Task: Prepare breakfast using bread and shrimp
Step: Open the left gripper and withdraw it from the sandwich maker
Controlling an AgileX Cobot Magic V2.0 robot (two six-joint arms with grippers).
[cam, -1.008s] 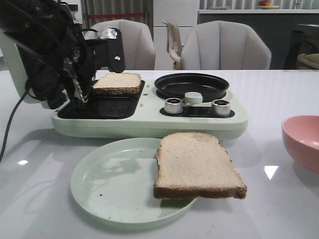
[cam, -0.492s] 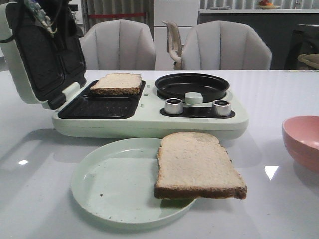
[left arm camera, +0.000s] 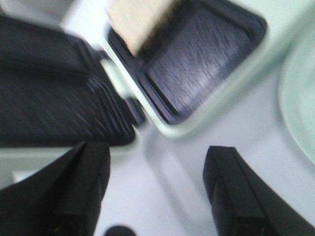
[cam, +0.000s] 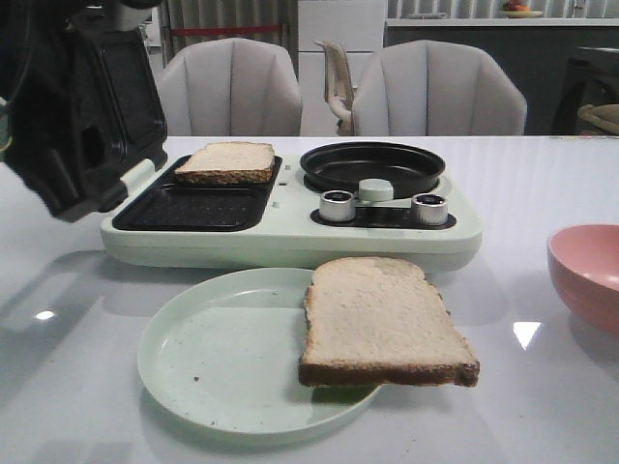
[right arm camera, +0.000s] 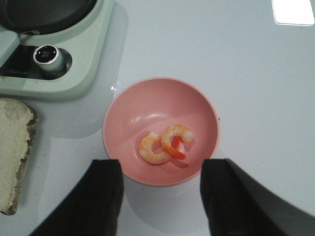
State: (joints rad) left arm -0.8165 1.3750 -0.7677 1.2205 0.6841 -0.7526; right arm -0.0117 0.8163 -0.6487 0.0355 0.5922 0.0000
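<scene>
Left gripper [left arm camera: 155,194], spread wide and empty, has dropped back before the open lid [cam: 97,116]; bread [cam: 228,161] unmoved; right gripper [right arm camera: 160,196] wide, empty.

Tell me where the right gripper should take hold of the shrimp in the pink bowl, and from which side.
Come straight down from above: the right gripper is open over the pink bowl, whose wall blocks side access. Two curled shrimp touch at the bottom; probably pinch across the thick curved body of one, not the thin red tail.
</scene>
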